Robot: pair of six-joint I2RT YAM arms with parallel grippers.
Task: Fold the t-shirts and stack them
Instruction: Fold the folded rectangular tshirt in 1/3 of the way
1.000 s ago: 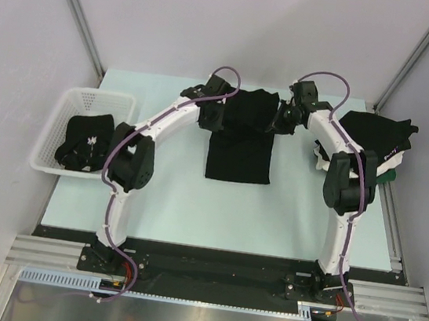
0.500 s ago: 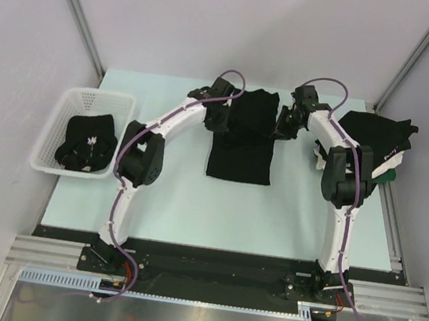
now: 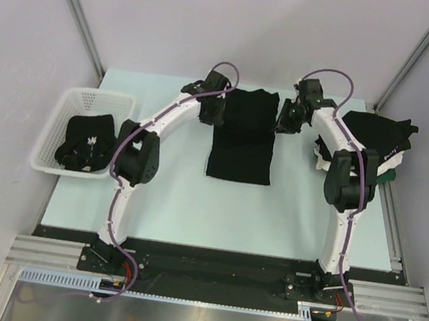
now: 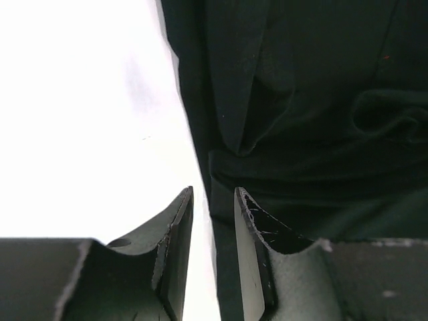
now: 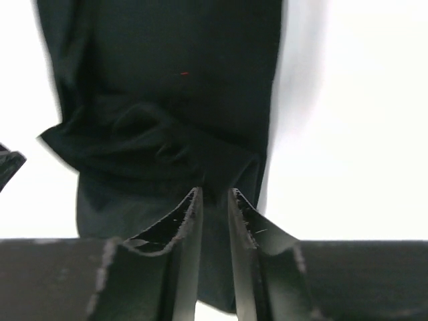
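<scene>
At the far middle of the tabletop: long black cotton t-shirt (image 3: 241,136), lying flat as a narrow strip, its length running from far to near on the pale green tabletop (image 3: 177,203)
Left jaws: at the end of the white left arm (image 3: 165,118), narrowly spread, standing at the strip's left edge, pinching nothing; bare tabletop shows in the gap
Right jaws: at the end of the white right arm (image 3: 330,132), narrowly spread over the right edge, about midway along the strip, with dark cloth visible through the gap and none of it clamped
Why so placed: the sleeves seem to be folded in, and rumpled layers bunch around the middle; one pair of jaws at each side edge, about midway along, suits lifting both sides together and bringing them towards the near hem
Step judged: lengthwise fold done, crosswise fold not yet done
Left side: white plastic mesh basket (image 3: 88,100) holding a crumpled black t-shirt with a small pale mark (image 3: 86,142), well apart from the strip
Right side: loose pile of black t-shirts (image 3: 372,132) with white (image 3: 321,160) and green (image 3: 390,177) cloth peeking beneath
In the way: the right arm's elbow stands in front of the pile, so a folded shirt carried there would need that arm swung clear
</scene>
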